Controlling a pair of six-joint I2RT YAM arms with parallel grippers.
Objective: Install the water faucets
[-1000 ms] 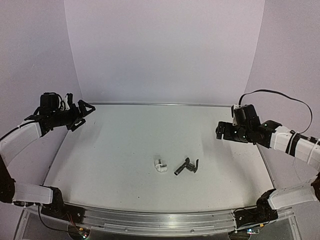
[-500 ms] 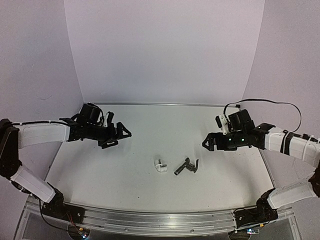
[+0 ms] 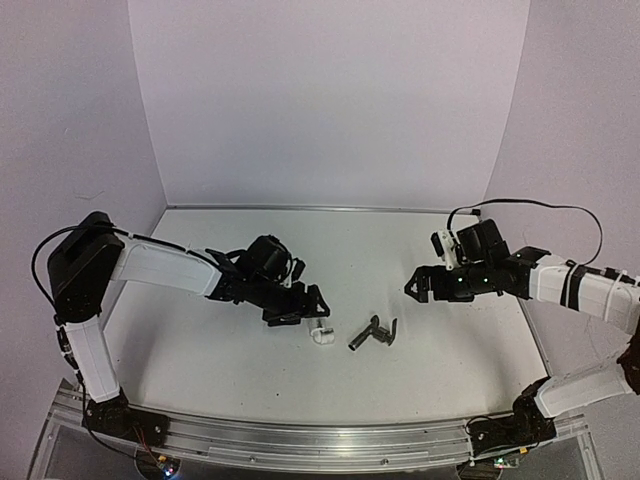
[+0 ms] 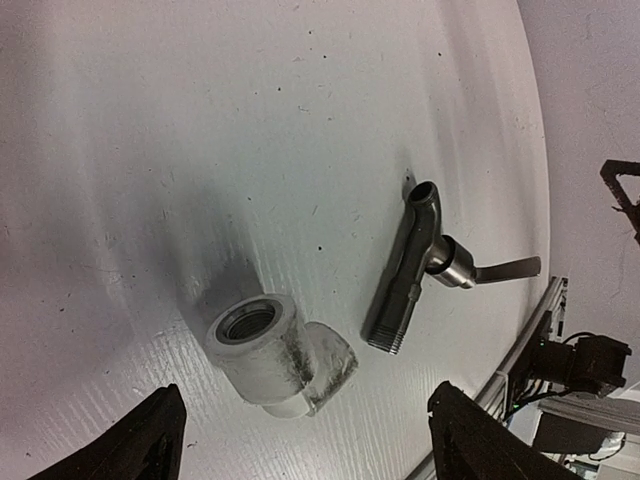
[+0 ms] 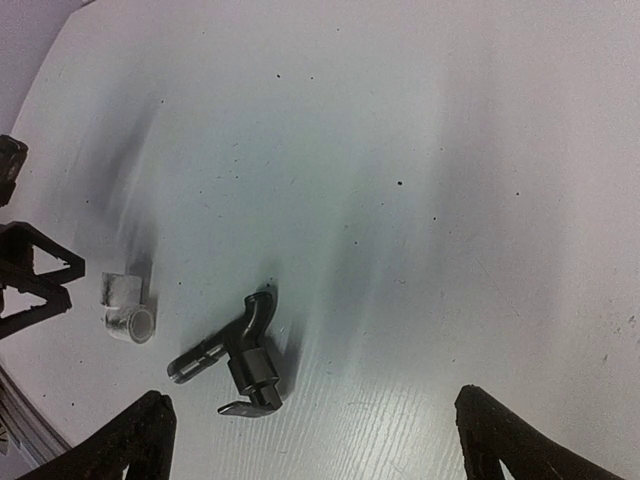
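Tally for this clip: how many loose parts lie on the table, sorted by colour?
White fitting: 1
Dark grey tap: 1
Total: 2

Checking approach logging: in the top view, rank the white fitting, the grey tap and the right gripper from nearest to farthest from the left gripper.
1. White fitting, just beside the left gripper.
2. Grey tap, further right.
3. Right gripper, far right side.
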